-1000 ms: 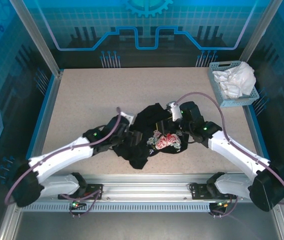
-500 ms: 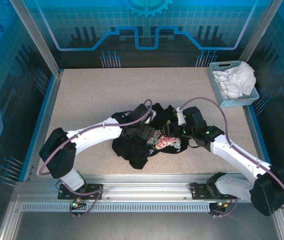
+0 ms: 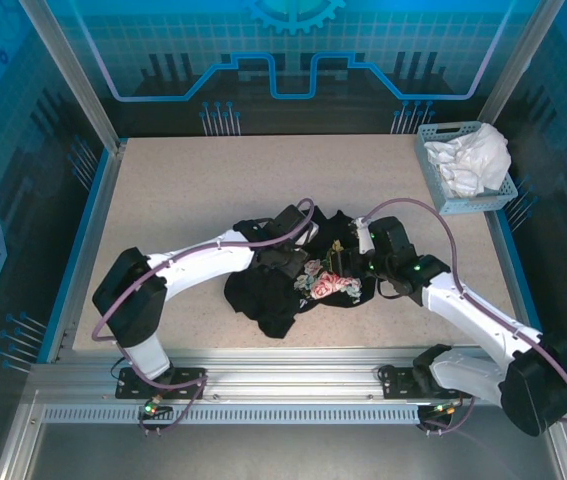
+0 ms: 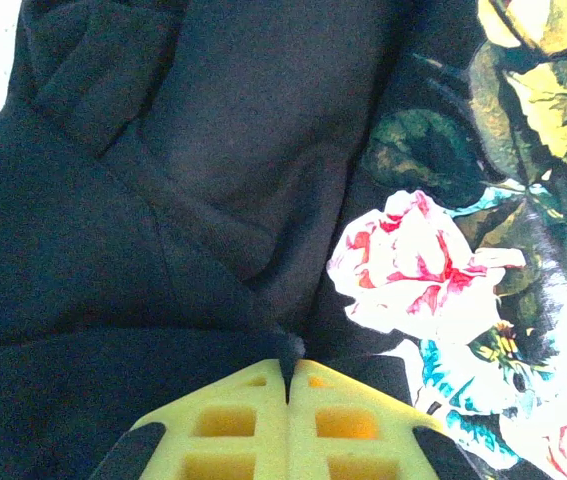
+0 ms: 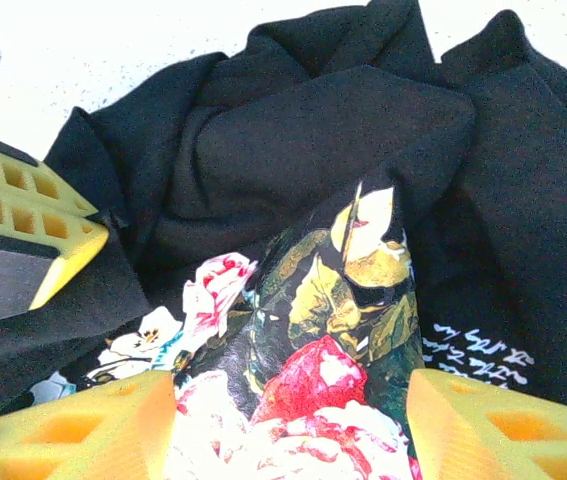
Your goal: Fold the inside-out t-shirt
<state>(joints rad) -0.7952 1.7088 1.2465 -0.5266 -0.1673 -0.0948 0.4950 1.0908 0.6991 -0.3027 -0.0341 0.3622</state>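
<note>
The left arm (image 3: 198, 265) reaches in from the bench's left near corner toward the middle, and the left gripper (image 4: 288, 362) has its yellow fingers (image 4: 233, 420) pressed together, with a small pucker of black cloth caught at their tips. That cloth belongs to the t-shirt (image 3: 263, 295), which lies in a crumpled heap on the bench (image 3: 183, 190), about midway between the left and right edges and nearer the near edge than the far one. The shirt's flower print (image 3: 331, 285), in red, white and yellow-green, faces up on the heap's right part. The right gripper (image 5: 291, 400) hangs just over that print with its fingers (image 5: 483, 430) spread wide, one on either side of the flowers and closed on nothing. In the bench's far right corner stands a pale blue basket (image 3: 443, 205) holding a bunched white cloth (image 3: 473, 155), well apart from the shirt.
</note>
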